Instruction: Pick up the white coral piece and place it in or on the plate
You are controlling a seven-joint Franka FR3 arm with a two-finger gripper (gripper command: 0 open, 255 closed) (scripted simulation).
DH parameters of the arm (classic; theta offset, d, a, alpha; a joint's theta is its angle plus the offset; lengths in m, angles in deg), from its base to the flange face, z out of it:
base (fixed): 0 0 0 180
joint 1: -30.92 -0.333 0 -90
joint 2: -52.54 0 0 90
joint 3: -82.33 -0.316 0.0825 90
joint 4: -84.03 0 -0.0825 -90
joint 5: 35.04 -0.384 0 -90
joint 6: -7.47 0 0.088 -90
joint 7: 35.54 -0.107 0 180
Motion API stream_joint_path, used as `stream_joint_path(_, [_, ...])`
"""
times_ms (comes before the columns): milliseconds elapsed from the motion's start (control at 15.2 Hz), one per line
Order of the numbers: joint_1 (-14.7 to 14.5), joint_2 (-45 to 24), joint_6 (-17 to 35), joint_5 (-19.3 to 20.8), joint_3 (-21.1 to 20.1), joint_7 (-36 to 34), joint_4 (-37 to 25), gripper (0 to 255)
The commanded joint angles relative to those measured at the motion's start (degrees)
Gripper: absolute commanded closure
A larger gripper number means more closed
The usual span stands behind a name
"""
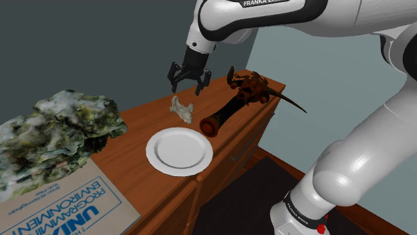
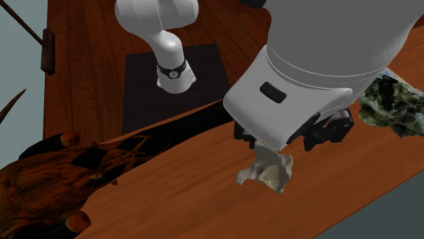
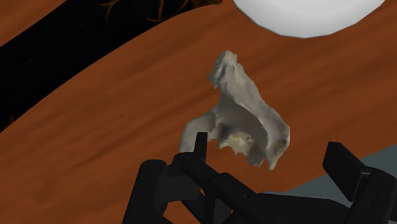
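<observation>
**Your gripper [image 1: 189, 83] hangs over the coral piece [image 1: 182, 109] with its fingers spread wide and holding nothing.**

The pale coral piece [image 3: 245, 118] lies on the brown wooden top [image 1: 133, 123], near the white plate [image 1: 179, 151] but not touching it, and right under your gripper [image 3: 268, 146]. It looks small and light, so lifting it should be easy. It also looks hard and bumpy, with thin, wavy edges that could chip or slip. I think you should pinch it across its thick middle, not by an edge. It is longer one way. Its narrow end points toward the plate [image 3: 305, 16], and its wide, flared end lies close to your fingers [image 3: 201, 143]. Set your fingers on either side of that long line.
</observation>
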State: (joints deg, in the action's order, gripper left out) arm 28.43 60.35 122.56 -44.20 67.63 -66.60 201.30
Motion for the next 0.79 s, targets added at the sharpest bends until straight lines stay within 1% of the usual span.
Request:
stream_joint_path(0, [-0.1, -0.7, 1.7, 0.1, -0.3, -0.2, 0.9, 0])
stream_joint_path(198, [-0.3, -1.3, 3.6, 0.1, -0.5, -0.3, 2.2, 0])
stream_joint_path(660, [-0.3, -1.4, 3.6, 0.1, -0.5, -0.3, 2.2, 0])
stream_joint_path(726, [-0.3, -1.4, 3.6, 0.1, -0.5, -0.3, 2.2, 255])
